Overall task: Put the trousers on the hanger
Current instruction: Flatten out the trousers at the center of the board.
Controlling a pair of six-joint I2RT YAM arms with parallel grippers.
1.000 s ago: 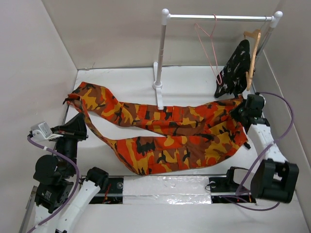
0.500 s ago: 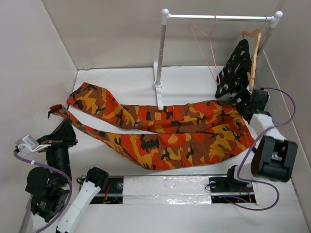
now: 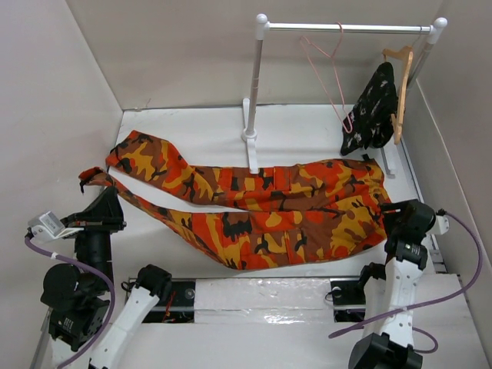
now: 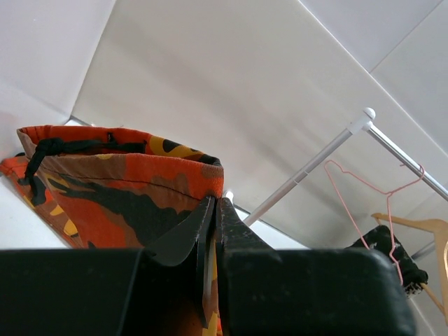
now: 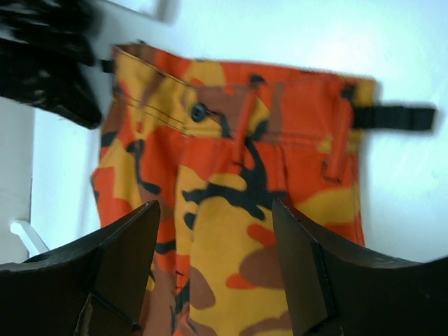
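item: trousers (image 3: 261, 211). camouflage print, spread across the table (image 3: 192, 123), waist to the right, two legs running left. the far leg lies loose. the end of the near leg is raised off the surface.

item: left gripper (image 4: 215, 204). jaws pressed together on the hem of the near leg. the cuff and its black drawstring stand up behind the fingertips in the wrist view. the grip sits at the very edge of the fabric.

item: right gripper (image 5: 213, 208). jaws spread wide, holding nothing. the waistband, with button and belt loops, lies below and between the fingers. whether the tips touch the cloth cannot be told from the blurred wrist view.

item: hanger (image 3: 332, 77). pink wire, bare, hooked on the rail (image 3: 346, 28) at the far right, well apart from both grippers. near it hangs a wooden hanger (image 3: 400, 81) carrying a black garment (image 3: 370, 108).

risks, as judged:
- a shallow hem pinch may slip once the weight of the leg comes onto it.
- with one end held, the rest would drag over the table and may catch on the rail's post (image 3: 254, 92), whose foot lies at the far leg's edge.
- the wire hanger looks light, so fabric pushed at it could swing it or knock it off the rail.
- a reach toward it may brush the black garment.
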